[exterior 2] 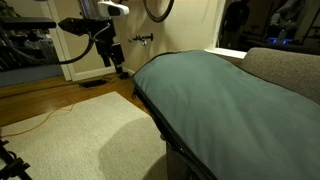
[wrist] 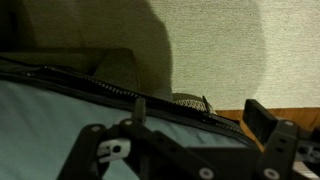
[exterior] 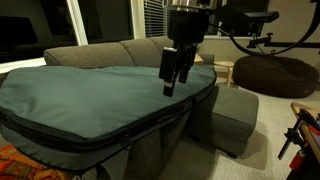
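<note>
Since the pincer [exterior: 171,88] hangs with its jaws spread wide and nothing between them, it's only hovering, tips pointing down at the rounded end of the big green bag [exterior: 90,95]; can't tell if they touch it. The bag lies flat across the couch [exterior: 100,52], I'd guess so its zipper [wrist: 112,91] runs along the exposed edge, which sits right under the tips in the wrist view. Just past and below the pincer there's a grey footstool [exterior: 236,115], well behind it a brown beanbag [exterior: 275,72], and underneath a pale rug [exterior 2: 80,135] with an orange cord [exterior 2: 40,122] off to one side. Nothing blocks the way down, though the footstool is close.
</note>
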`<state>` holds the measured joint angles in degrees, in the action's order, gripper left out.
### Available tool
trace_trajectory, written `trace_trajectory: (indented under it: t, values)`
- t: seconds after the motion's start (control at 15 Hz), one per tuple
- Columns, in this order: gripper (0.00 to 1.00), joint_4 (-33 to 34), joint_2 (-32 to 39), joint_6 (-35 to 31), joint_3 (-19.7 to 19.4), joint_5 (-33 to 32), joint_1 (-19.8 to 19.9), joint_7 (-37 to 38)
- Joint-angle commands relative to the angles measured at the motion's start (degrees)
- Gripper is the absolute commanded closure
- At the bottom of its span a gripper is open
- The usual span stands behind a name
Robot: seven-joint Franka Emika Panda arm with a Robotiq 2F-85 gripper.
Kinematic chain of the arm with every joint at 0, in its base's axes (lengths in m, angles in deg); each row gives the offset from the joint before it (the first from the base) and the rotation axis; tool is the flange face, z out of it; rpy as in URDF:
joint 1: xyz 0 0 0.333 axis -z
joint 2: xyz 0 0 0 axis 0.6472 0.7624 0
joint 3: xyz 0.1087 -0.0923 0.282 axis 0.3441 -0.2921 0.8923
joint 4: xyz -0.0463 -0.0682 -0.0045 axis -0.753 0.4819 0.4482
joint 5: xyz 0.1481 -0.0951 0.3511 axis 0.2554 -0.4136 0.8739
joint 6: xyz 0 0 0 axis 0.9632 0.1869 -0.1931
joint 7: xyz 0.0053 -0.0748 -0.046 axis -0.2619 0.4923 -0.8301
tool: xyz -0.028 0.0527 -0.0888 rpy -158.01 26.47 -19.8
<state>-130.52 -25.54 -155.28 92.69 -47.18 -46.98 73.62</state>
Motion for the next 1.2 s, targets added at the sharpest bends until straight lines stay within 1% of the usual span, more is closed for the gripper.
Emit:
trace_trajectory:
  t: [0.0, 0.27, 0.73, 0.87, 1.13]
  values:
    - [0.00, 0.03, -0.08, 0.13, -0.67, 0.19, -0.63, -0.23]
    - [0.00, 0.05, 1.86, -0.66, -0.60, 0.29, -0.82, 0.32]
    - [0.00, 1.29, 7.95, -0.70, -0.85, 3.27, -0.93, -1.18]
    - [0.00, 1.32, 8.88, -1.93, -0.41, 5.43, -0.77, -2.60]
    - [0.00, 1.11, 10.20, -5.72, 0.86, 11.92, -0.11, -6.54]
